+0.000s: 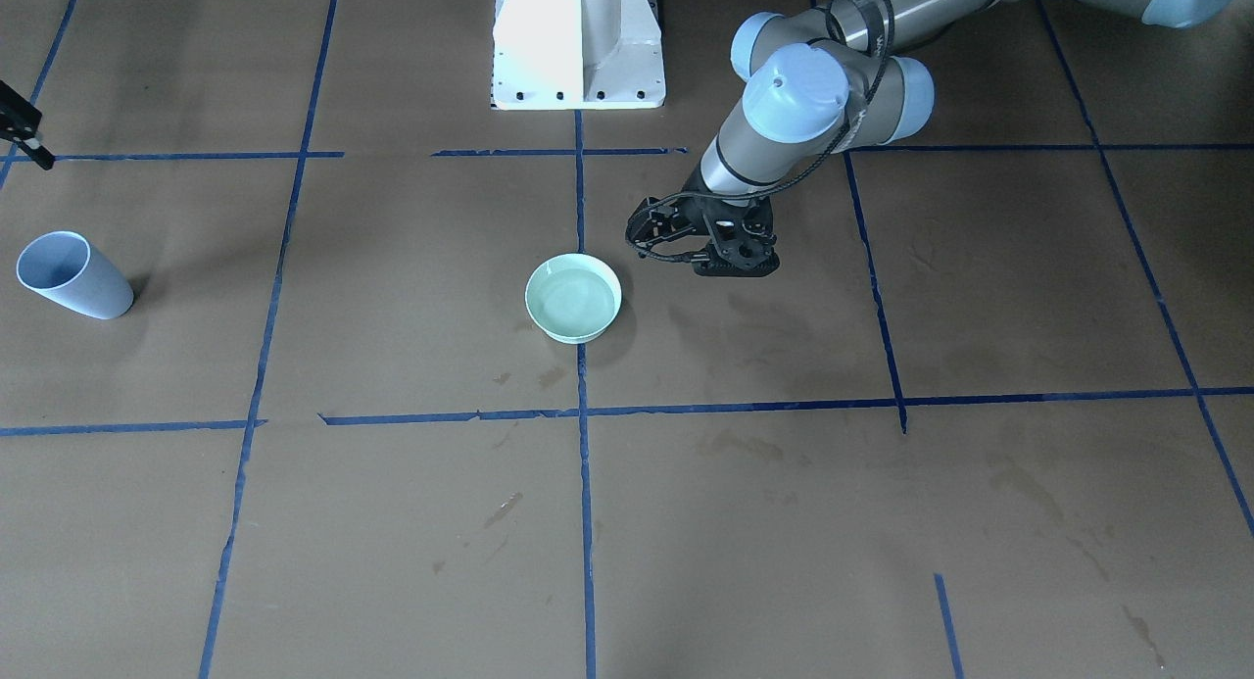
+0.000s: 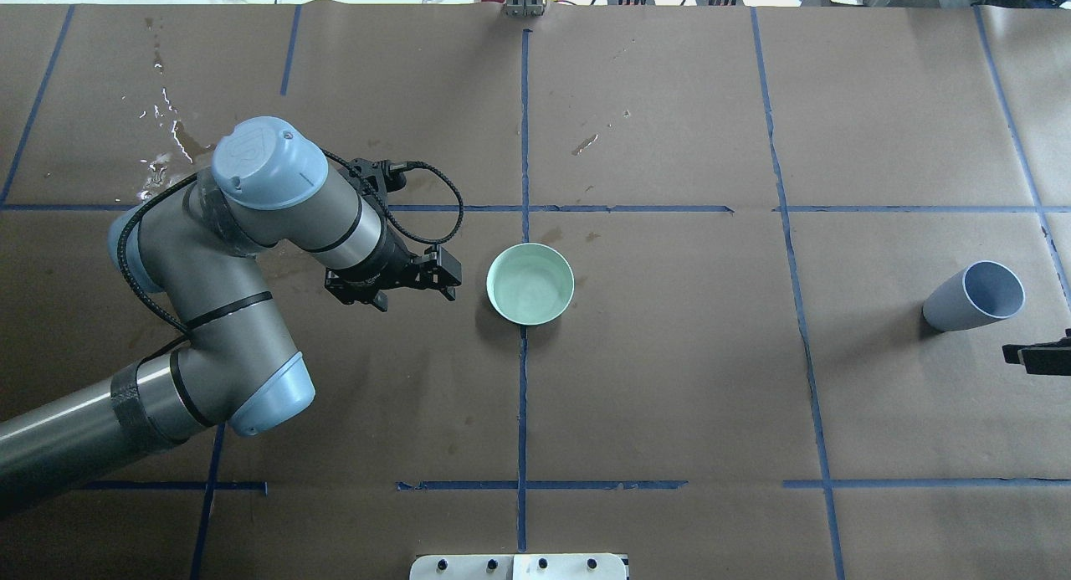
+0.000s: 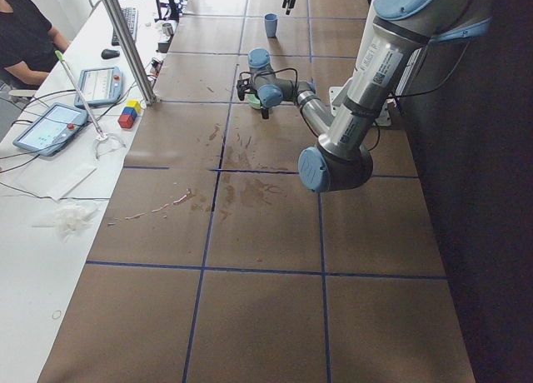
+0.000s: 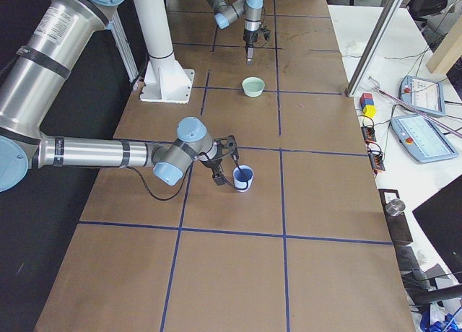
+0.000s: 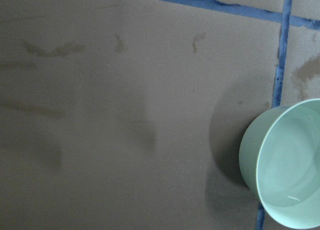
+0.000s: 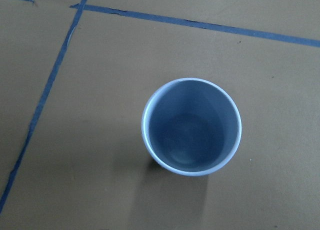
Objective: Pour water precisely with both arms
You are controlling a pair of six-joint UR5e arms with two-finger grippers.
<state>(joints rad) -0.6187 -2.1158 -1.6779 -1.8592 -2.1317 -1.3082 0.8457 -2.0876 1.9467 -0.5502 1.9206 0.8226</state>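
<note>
Water (image 5: 294,172) sits in the green bowl (image 1: 572,333) mid-counter (image 1: 392,522). The left tool (image 1: 733,260) hangs beside the bowl and the right tool (image 2: 1036,358) near the cup (image 2: 958,305). Both are open.

On my screens the tabletop (image 2: 669,379) is covered in brown paper, squared off by blue tape lines (image 2: 523,396) and blotched with damp stains (image 3: 250,187). Along one side runs a white bench (image 3: 50,191) with tablets (image 3: 50,126), coloured blocks (image 3: 127,115) and a metal post (image 3: 125,42). A person in black (image 3: 25,33) sits at it.
</note>
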